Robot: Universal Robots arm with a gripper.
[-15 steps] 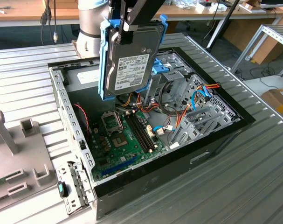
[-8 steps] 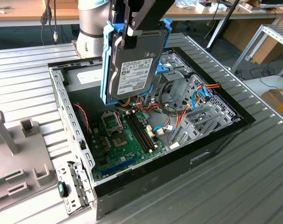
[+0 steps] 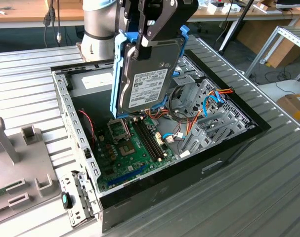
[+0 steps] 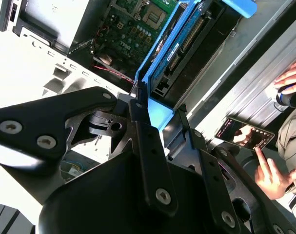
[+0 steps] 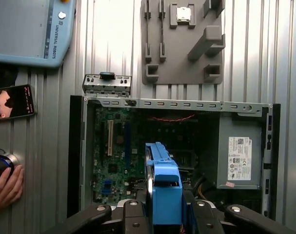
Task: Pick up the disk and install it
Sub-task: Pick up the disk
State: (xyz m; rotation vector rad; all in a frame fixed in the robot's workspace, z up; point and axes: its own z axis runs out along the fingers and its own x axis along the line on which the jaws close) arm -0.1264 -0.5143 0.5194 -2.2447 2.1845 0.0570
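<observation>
The gripper (image 3: 148, 38) – clamped on the disk (image 3: 149, 74) – is holding it upright over the open case (image 3: 65, 106); installing well is demanding squared rails, clear of cables (image 3: 191, 120).

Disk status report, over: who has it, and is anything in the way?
Gripper shut on disk. Disk held on edge over open computer case, not seated. Loose cables in the case near its lower end.
</observation>
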